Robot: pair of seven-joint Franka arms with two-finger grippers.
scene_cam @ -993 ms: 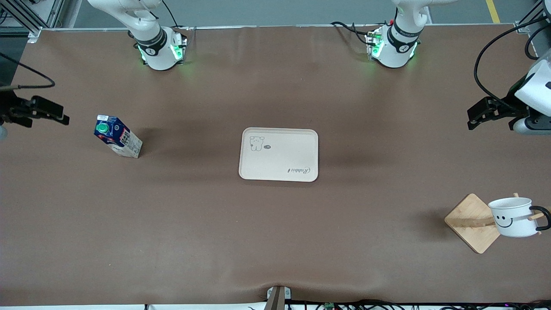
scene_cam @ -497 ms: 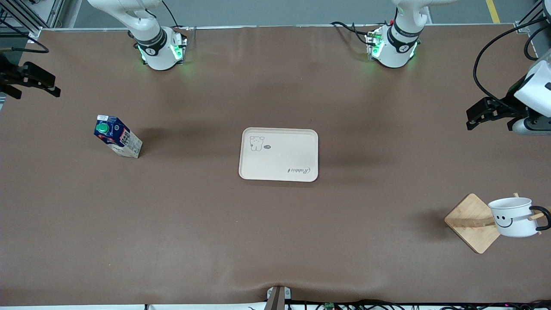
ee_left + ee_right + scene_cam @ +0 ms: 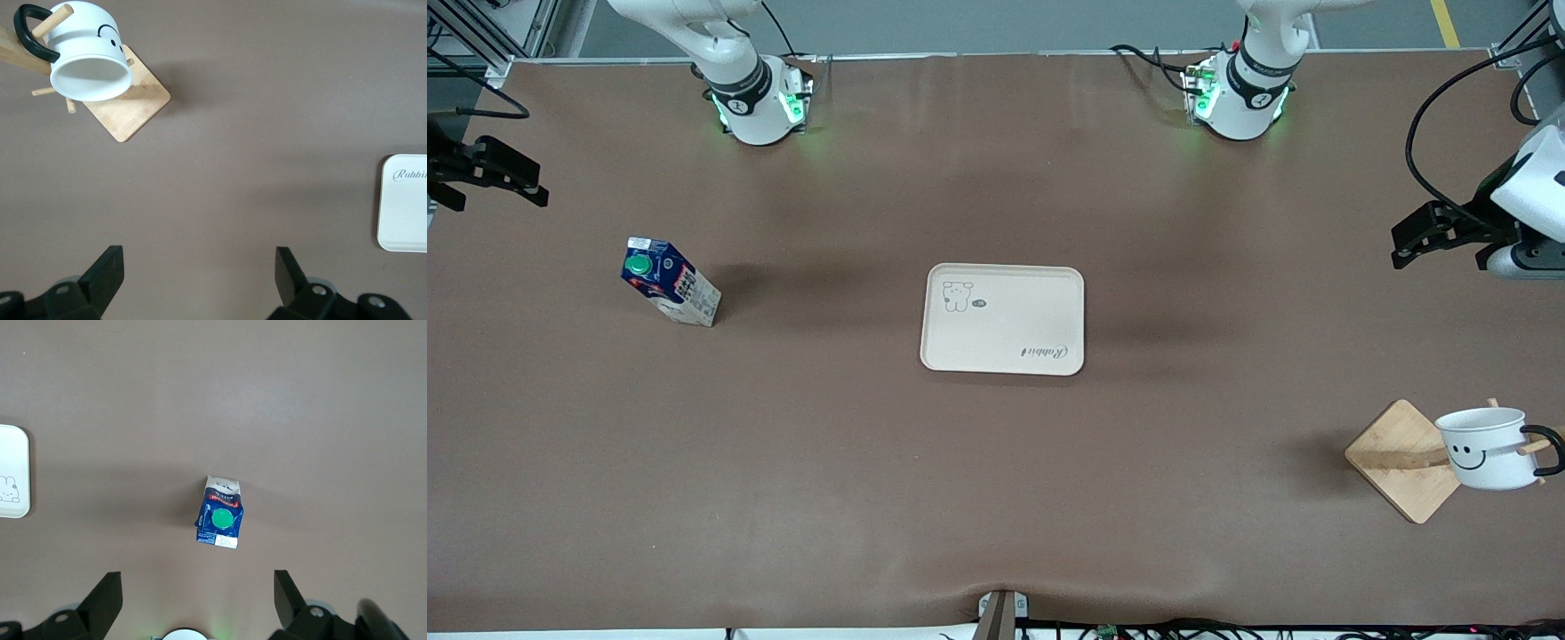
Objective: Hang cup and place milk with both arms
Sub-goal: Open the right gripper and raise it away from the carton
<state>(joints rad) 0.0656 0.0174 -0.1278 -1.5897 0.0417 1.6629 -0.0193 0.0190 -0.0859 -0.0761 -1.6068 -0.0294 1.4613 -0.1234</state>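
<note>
The white smiley cup [image 3: 1489, 449] hangs by its black handle on a peg of the wooden rack [image 3: 1403, 460] near the left arm's end of the table; it also shows in the left wrist view [image 3: 87, 57]. The dark blue milk carton [image 3: 669, 282] with a green cap stands on the table toward the right arm's end, seen from above in the right wrist view [image 3: 219, 513]. My left gripper [image 3: 1414, 240] is open and empty, high at the table's end. My right gripper [image 3: 503, 173] is open and empty, high at the other end.
A cream rectangular tray [image 3: 1003, 318] with a rabbit print lies at the table's middle; its edge shows in the left wrist view [image 3: 403, 203] and the right wrist view [image 3: 13, 473]. Both arm bases [image 3: 760, 102] stand along the table's edge farthest from the front camera.
My right gripper has drawn away from the milk carton toward the edge where the arm bases stand. My left gripper has barely shifted. Cup, carton and tray have not moved.
</note>
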